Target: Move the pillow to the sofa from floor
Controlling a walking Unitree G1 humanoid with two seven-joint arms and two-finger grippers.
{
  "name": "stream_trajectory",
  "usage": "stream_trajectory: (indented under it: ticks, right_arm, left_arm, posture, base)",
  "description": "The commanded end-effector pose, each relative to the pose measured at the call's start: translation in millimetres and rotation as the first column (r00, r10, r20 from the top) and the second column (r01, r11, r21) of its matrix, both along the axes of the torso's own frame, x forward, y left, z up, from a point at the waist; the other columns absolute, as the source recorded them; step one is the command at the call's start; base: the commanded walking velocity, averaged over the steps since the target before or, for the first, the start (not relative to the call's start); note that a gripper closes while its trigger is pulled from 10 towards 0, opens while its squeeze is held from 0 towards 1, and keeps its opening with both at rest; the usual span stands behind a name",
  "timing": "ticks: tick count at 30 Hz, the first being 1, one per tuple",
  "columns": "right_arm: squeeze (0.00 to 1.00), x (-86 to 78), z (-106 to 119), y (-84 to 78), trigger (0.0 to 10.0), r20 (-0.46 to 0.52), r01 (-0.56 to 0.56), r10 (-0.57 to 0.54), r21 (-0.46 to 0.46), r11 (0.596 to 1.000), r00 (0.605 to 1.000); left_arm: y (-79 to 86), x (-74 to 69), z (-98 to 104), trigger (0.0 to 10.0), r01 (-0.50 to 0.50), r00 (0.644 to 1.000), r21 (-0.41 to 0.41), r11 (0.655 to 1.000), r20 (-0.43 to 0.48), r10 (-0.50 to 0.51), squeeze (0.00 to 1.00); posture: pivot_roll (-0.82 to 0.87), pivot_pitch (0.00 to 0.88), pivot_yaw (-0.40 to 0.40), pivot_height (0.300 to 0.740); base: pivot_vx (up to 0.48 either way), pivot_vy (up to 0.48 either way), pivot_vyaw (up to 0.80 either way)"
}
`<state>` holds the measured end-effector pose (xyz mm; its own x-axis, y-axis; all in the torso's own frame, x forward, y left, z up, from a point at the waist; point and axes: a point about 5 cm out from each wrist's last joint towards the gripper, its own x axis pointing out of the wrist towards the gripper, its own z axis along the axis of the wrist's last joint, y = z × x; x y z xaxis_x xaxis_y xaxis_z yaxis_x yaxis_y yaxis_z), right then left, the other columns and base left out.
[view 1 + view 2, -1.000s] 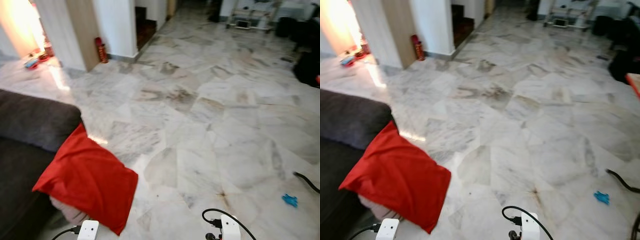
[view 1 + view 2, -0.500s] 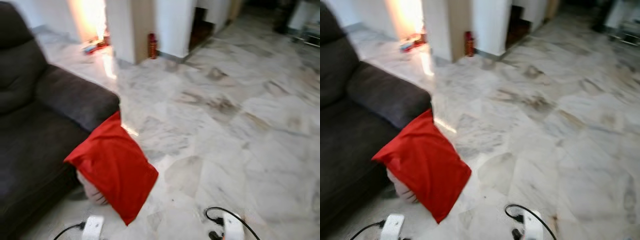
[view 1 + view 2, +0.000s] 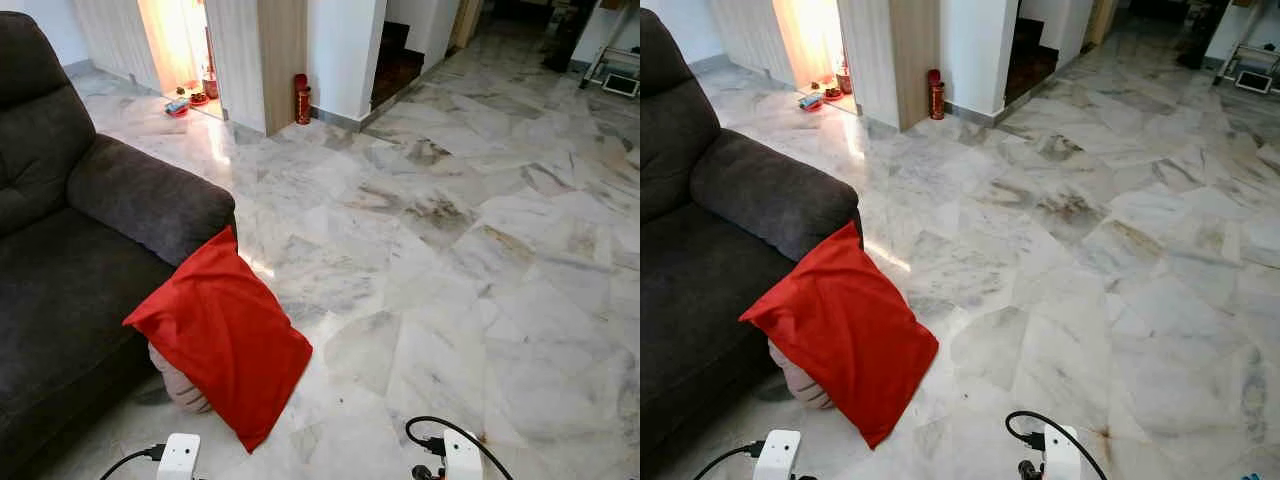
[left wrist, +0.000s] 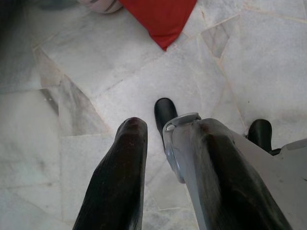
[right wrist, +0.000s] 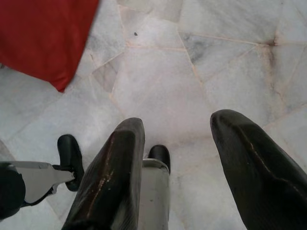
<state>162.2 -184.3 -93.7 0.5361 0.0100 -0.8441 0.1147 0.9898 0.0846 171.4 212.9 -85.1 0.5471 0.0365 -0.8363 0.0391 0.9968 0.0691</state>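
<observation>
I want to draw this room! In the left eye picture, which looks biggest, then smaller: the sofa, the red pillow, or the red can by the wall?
1. Sofa, biggest, though partly cut off by the picture's edge.
2. Pillow.
3. Can, smallest. It stands far from the camera, so it looks smaller than it really is.
</observation>
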Motion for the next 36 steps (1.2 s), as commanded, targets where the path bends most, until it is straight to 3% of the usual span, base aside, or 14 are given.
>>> stream_trajectory:
  ticks: [1, 15, 24, 36]
  right_arm:
    - [0.0, 0.1, 0.4, -2.3, 10.0, 0.01, 0.053, -0.053, 0.002, 0.999, 0.999]
    - [0.0, -3.2, -1.1, -4.5, 10.0, -0.002, 0.174, -0.175, -0.039, 0.984, 0.985]
    - [0.0, 0.3, 0.0, -2.5, 10.0, -0.007, 0.036, -0.037, -0.077, 0.996, 0.999]
    - [0.0, 4.6, 2.6, -2.0, 10.0, 0.034, -0.003, 0.006, -0.084, 0.996, 0.999]
  left_arm:
    - [2.0, -3.5, -1.0, 10.0, 0.023, 1.0, 0.007, 1.0, -0.01, -0.023, 0.0]
    - [7.7, -1.2, 1.4, 10.0, 0.05, 0.999, 0.025, 0.998, -0.006, -0.05, 0.0]
    - [9.8, 0.3, 2.6, 10.0, 0.06, 0.998, 0.024, 0.998, -0.005, -0.06, 0.0]
    - [10.6, -2.1, 1.8, 10.0, 0.067, 0.998, 0.025, 0.997, -0.008, -0.067, 0.0]
  posture:
    - [-0.05, 0.0, -0.054, 0.74]
    - [-0.05, 0.0, -0.032, 0.74]
    - [-0.06, 0.0, -0.029, 0.74]
    - [-0.06, 0.0, -0.026, 0.74]
  base:
    - [0.0, 0.0, 0.0]
    - [0.0, 0.0, 0.0]
    - [0.0, 0.0, 0.0]
    - [0.0, 0.0, 0.0]
